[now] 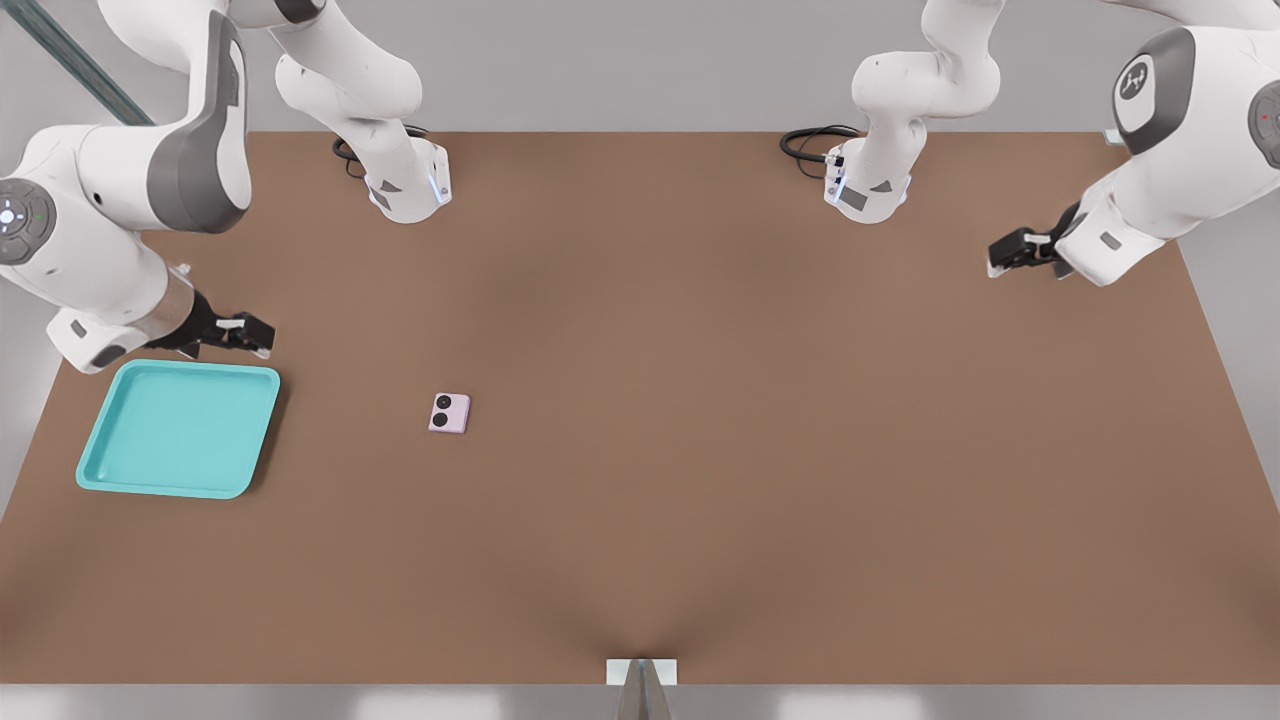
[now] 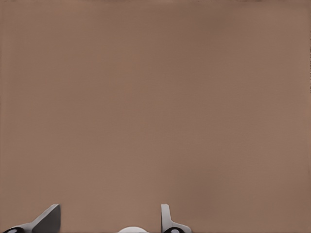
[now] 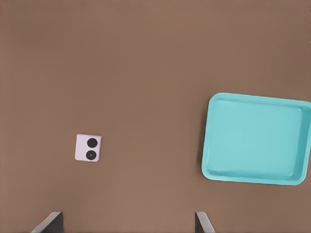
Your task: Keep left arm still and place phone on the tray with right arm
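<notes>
The pale pink phone (image 1: 449, 413) lies flat on the brown table, lenses up, a little toward the front view's left of centre. The turquoise tray (image 1: 180, 430) rests near the table's edge at the front view's left, with nothing in it. My gripper (image 1: 252, 335) hovers just behind the tray's far right corner, open and holding nothing. The right wrist view shows the phone (image 3: 88, 148) and the tray (image 3: 255, 138) well apart, and my gripper (image 3: 127, 227) with its fingertips (image 3: 50, 223) spread wide over bare table.
Two arm bases (image 1: 410, 185) (image 1: 868, 190) with black cables stand at the table's back edge. The parked arm's gripper (image 1: 1012, 252) hangs over the far corner at the front view's right. A small white bracket (image 1: 641, 672) sits at the front edge.
</notes>
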Robot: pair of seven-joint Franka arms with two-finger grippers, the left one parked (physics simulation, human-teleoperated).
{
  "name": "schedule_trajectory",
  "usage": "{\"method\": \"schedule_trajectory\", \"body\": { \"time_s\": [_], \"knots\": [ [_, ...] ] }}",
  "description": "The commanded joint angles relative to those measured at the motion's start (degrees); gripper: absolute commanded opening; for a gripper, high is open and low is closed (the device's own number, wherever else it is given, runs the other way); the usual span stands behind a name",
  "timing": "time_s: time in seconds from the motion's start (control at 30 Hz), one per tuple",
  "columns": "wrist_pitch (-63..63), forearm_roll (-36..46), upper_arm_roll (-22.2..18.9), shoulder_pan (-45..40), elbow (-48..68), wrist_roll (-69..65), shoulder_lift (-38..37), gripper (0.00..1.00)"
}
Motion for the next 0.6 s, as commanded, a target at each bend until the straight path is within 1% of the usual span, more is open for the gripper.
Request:
{"method": "schedule_trajectory", "body": {
  "time_s": [0.0, 0.03, 0.07, 0.1, 0.13, 0.2, 0.3, 0.33, 0.4, 0.43, 0.5, 0.57],
  "knots": [
    [5.3, 0.2, 0.0, 0.1, 0.0, 0.8, 0.0, 1.00],
    [5.4, 0.6, 0.0, 0.2, 0.0, 1.4, 0.3, 1.00],
    [5.2, 1.9, 0.3, 0.3, 0.3, 2.8, 1.9, 1.00],
    [5.9, 1.6, 0.7, 1.1, 0.4, 4.0, 3.5, 1.00],
    [10.0, 1.6, 1.7, 2.4, 0.1, 4.4, 6.6, 1.00],
    [16.1, 1.3, 1.7, 6.5, -0.7, 9.7, 12.1, 1.00],
    [28.9, -0.6, 1.7, 9.2, -12.1, 19.2, 12.6, 1.00],
    [31.8, -0.6, 2.1, 9.3, -15.2, 23.3, 12.6, 1.00],
    [33.7, -0.5, 2.6, 9.3, -19.8, 29.5, 12.4, 1.00],
    [37.6, -0.5, 3.5, 9.2, -24.2, 33.3, 11.7, 1.00],
    [40.6, -0.5, 4.1, 9.9, -25.1, 40.9, 14.2, 1.00],
    [41.3, -0.5, 4.9, 10.1, -25.3, 44.6, 16.0, 1.00]
  ]
}}
